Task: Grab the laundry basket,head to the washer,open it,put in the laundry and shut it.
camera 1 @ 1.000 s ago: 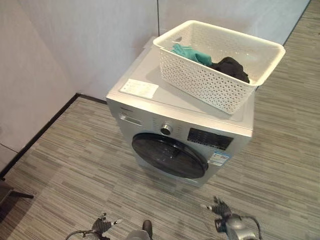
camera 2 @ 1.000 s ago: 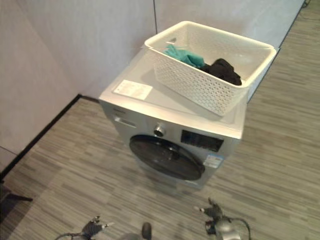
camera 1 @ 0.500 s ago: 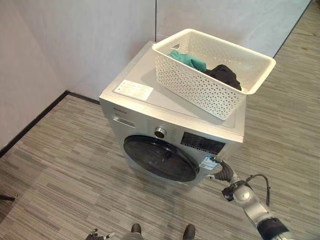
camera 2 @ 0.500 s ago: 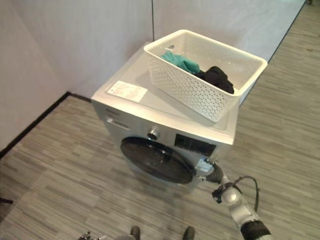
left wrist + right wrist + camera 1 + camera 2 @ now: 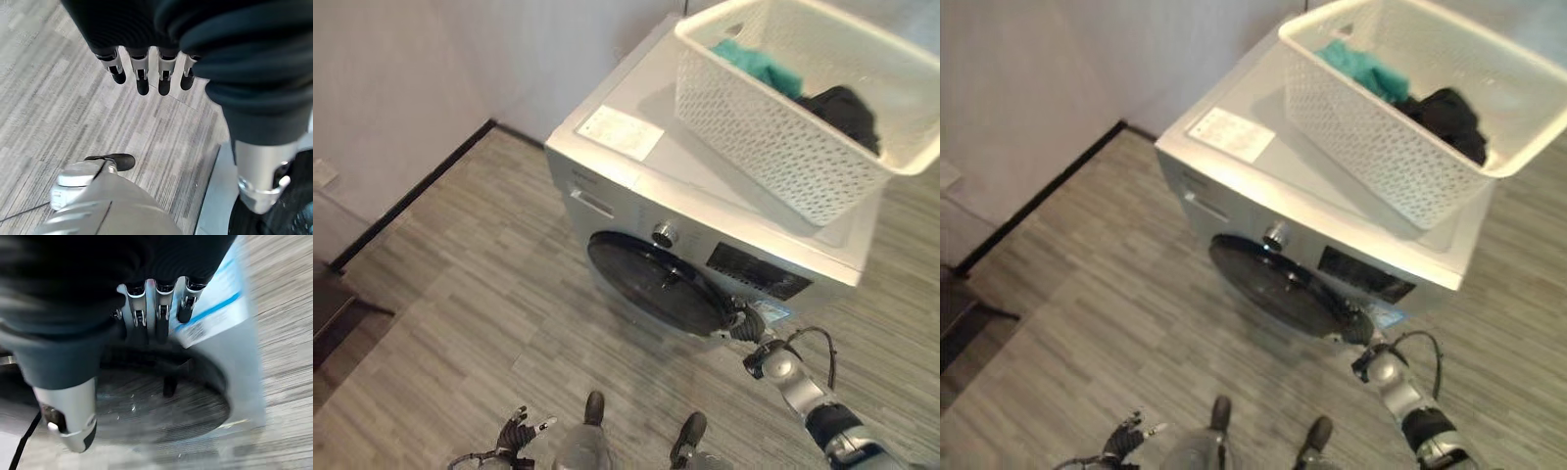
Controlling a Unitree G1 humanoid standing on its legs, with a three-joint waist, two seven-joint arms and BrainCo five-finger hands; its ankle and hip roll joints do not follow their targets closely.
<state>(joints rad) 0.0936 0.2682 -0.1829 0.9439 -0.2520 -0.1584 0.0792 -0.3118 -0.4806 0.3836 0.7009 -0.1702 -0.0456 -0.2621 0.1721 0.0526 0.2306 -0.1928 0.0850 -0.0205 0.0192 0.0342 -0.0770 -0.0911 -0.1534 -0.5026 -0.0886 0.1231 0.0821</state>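
Silver-grey, the washer (image 5: 705,235) stands on the wood-patterned floor (image 5: 470,294) against a pale wall (image 5: 401,69), its round dark door (image 5: 656,284) facing the robot. On its flat top sits the white perforated laundry basket (image 5: 803,127), with a teal garment (image 5: 759,61) and a black garment (image 5: 847,110) inside. A white sheet (image 5: 622,130) lies on the top just beside the basket. The right hand (image 5: 741,321) reaches to the door's right edge; in its wrist view the fingers (image 5: 159,316) hang straight against the rim. The left hand (image 5: 519,431) hangs low above the floor, its fingers (image 5: 143,78) straight and apart.
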